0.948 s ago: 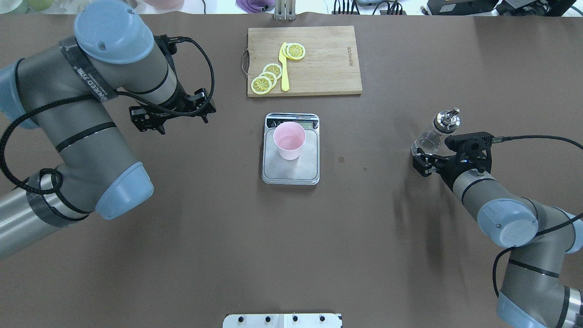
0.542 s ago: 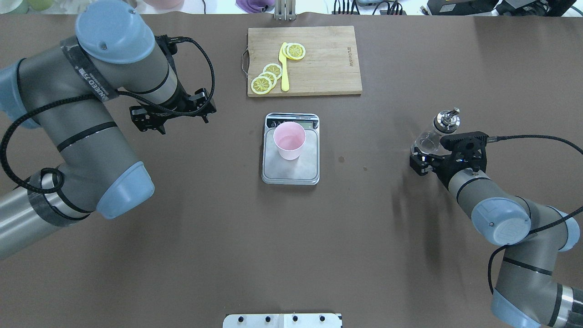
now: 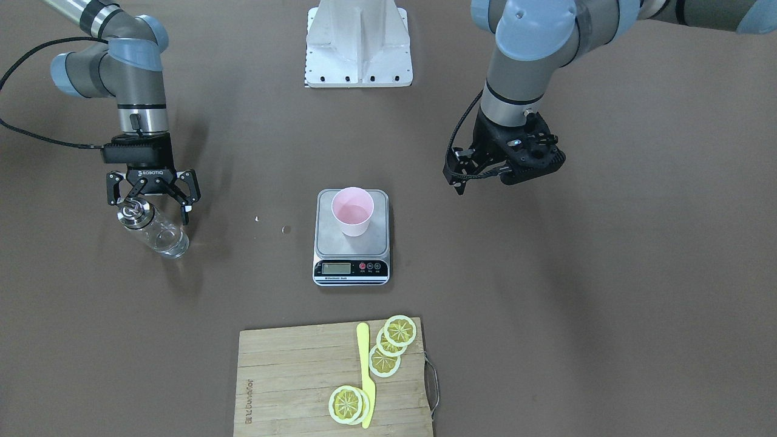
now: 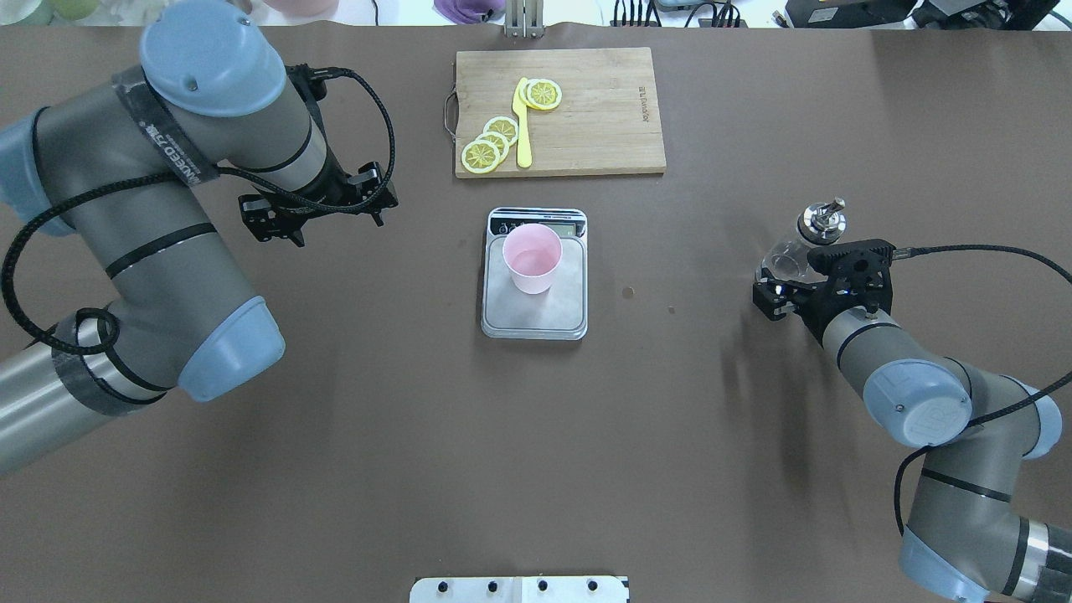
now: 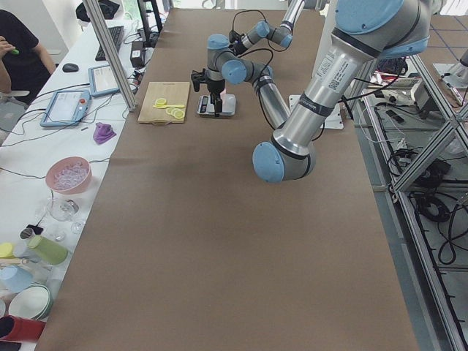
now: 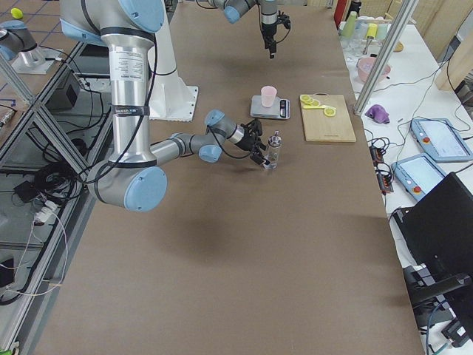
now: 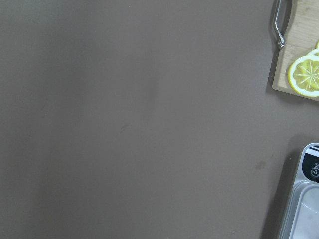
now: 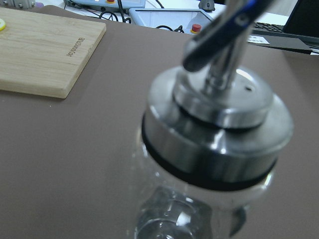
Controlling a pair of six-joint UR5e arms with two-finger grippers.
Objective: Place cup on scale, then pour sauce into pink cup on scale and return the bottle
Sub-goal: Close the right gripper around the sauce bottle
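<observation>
The pale pink cup (image 4: 531, 255) stands upright on the scale (image 4: 536, 320) at mid-table; it also shows in the front view (image 3: 352, 209). The clear glass bottle (image 3: 153, 230) with its silver spout cap stands on the table at the robot's right, and in the overhead view (image 4: 806, 239). My right gripper (image 3: 150, 199) is open, with its fingers spread on either side of the bottle's cap. The right wrist view shows the cap (image 8: 219, 129) very close. My left gripper (image 4: 322, 218) is open and empty, hovering left of the scale. The sauce is hard to make out.
A wooden cutting board (image 4: 603, 109) with lemon slices and a yellow knife (image 4: 523, 126) lies beyond the scale. The robot's white base plate (image 3: 359, 42) is at the near edge. The left wrist view catches the scale's corner (image 7: 304, 199).
My right arm has shifted slightly left, with the open gripper staying around the bottle. The bottle, cup, scale and left arm have not visibly moved.
</observation>
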